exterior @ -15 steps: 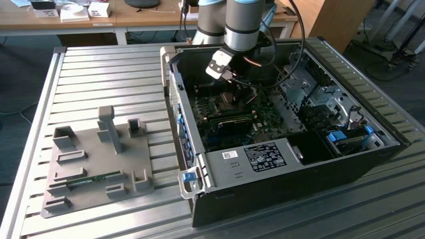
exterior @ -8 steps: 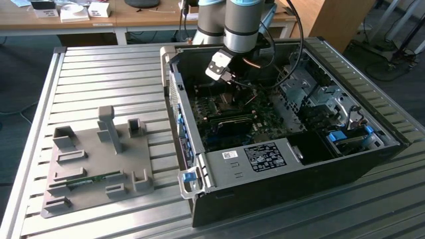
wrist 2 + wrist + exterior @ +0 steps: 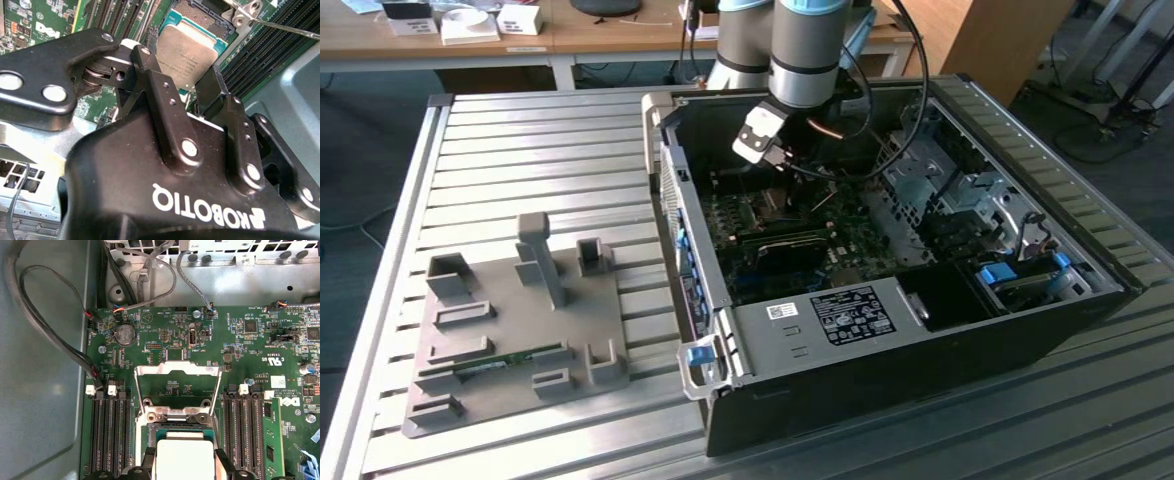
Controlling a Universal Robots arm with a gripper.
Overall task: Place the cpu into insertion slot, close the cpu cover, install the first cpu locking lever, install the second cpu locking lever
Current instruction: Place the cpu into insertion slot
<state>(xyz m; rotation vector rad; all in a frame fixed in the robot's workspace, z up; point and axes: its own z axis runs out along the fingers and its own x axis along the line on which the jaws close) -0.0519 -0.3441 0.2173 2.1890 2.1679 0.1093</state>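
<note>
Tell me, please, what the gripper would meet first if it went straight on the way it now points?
Probably the open socket: the gripper holds the cpu just before it, and the cpu cover lies swung open, out of the line. The remaining gap is hard to judge.

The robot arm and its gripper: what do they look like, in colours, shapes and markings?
The arm is built of silver-grey cylinders with light blue caps; a black cable loops beside it. The gripper is black, with jointed link fingers, silver pins and white lettering.
</note>
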